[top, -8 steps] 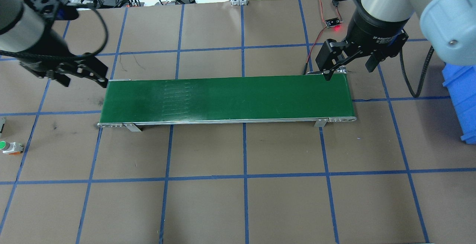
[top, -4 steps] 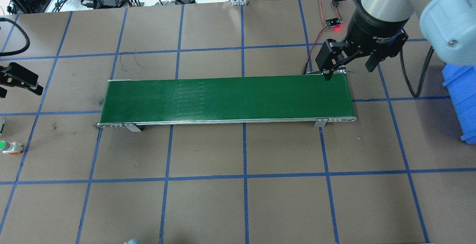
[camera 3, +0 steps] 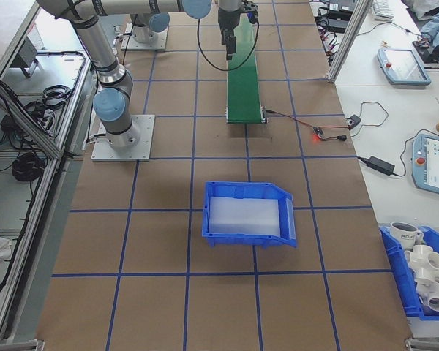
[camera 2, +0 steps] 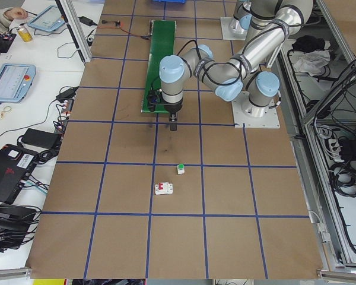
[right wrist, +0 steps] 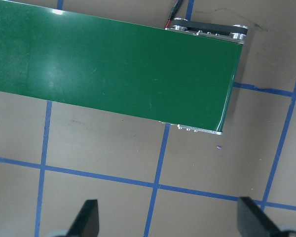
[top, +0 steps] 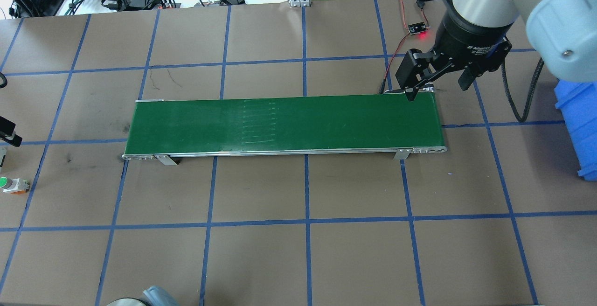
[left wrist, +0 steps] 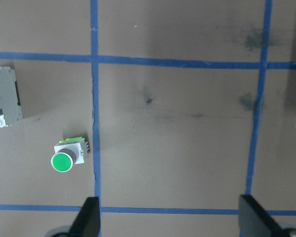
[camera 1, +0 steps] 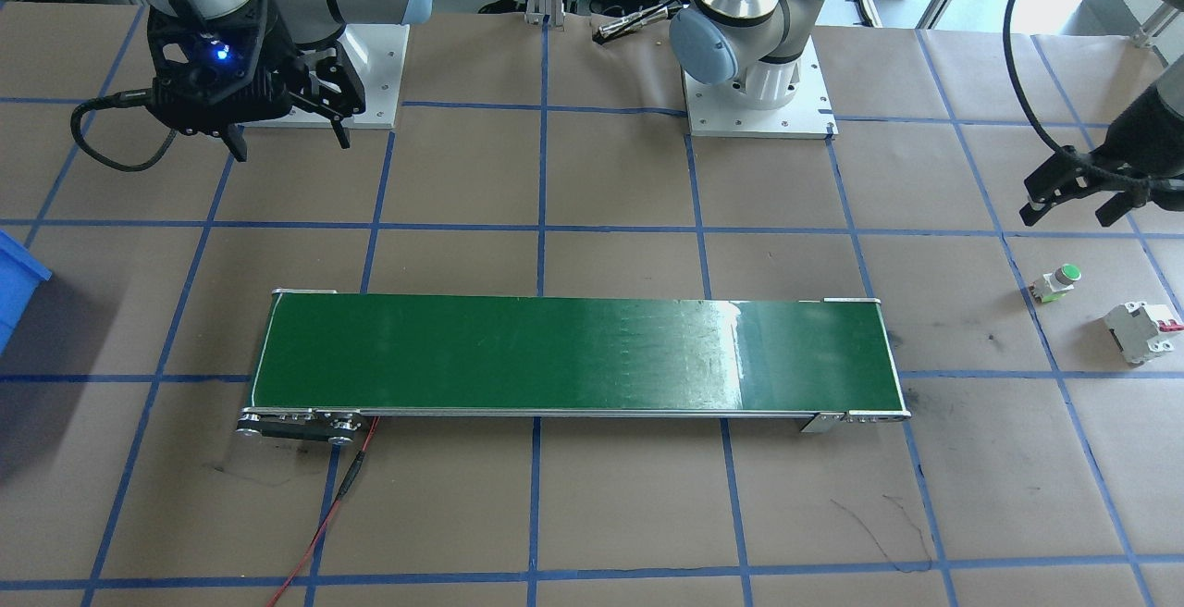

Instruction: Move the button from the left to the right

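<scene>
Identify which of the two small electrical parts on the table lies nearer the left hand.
The button, with its round green cap, lies nearer the left hand. The white circuit breaker with the red lever sits farther off, beyond the button.

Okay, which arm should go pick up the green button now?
The left. Its open gripper hovers close to the button, and its wrist view shows it. The right gripper is at the conveyor's far end.

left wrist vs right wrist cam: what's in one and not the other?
Only the left wrist view shows the button, lying on the table with the white circuit breaker at the frame edge. Only the right wrist view shows the conveyor's motor end and red wire. Both show open fingertips, blue tape grid and some green belt.
</scene>
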Controlling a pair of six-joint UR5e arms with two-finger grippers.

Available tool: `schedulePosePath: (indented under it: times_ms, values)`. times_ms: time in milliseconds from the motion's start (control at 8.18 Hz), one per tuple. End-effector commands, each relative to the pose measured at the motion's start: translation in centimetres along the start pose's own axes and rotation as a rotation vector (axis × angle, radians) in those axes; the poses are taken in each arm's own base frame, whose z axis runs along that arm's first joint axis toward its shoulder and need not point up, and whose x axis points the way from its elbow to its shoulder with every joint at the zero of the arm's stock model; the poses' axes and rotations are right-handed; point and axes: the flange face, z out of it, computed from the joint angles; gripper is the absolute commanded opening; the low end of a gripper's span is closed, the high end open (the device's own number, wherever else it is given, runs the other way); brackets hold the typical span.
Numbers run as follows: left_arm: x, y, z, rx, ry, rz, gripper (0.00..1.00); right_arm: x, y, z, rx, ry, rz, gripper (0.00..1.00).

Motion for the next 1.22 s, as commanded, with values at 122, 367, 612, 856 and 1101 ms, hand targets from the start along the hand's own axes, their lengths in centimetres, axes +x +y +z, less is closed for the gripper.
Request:
schedulePosePath:
  times_ms: [122, 367, 612, 856, 1101]
  values:
    - [-7.4, -0.5, 6.2, -0.085, -0.102, -0.033, 1.0, 0.0, 0.0, 0.1, -0.001, 0.0, 0.0, 1.0]
    - [-9.6, 0.1, 8.7, -0.127, -0.089, -0.058, 1.0, 0.0, 0.0, 0.0, 0.0, 0.0, 0.0, 1.0]
    - [-10.9, 0.0, 11.5, -0.17, -0.071, -0.076, 1.0, 0.0, 0.0, 0.0, 0.0, 0.0, 0.0, 1.0]
    - [-11.8, -0.5, 13.9, -0.177, -0.077, -0.085, 1.0, 0.0, 0.0, 0.0, 0.0, 0.0, 0.0, 1.0]
    - [-12.5, -1.2, 16.1, -0.174, -0.08, -0.081, 1.0, 0.0, 0.0, 0.0, 0.0, 0.0, 0.0, 1.0]
